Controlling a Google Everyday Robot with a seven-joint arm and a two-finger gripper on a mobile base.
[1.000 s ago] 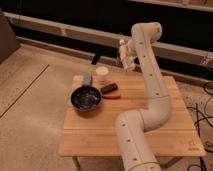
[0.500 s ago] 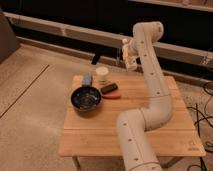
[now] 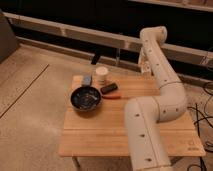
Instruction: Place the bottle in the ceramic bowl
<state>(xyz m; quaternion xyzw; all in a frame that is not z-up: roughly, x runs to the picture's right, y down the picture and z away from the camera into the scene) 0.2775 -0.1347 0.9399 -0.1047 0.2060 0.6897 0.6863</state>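
Drawn back to the right over the last second, the gripper (image 3: 142, 64) now sits tucked against the pale forearm of the arm (image 3: 165, 95), above the far right edge of the wooden counter (image 3: 100, 131) and partly hidden behind that arm. Whether it is clenched or released cannot be told from this angle, and nothing can be made out in its grasp.

On the counter nothing has shifted. The bottle (image 3: 87, 80), a small blue-grey shape, rests near the far left corner, just behind the rim of the ceramic bowl (image 3: 86, 97) and just left of a short cream cup (image 3: 102, 75); whether it touches either one cannot be told. The glossy black bowl, speckled pale inside, stands in the counter's left half, well apart from the gripper. A flat black-and-orange item (image 3: 110, 91) lies just to the bowl's right, in front of the cup.

The arm rises from the counter's near right side, bends at a thick elbow and climbs to a rounded joint high against the dark wall. Cables (image 3: 202, 120) trail over the floor at the far right.
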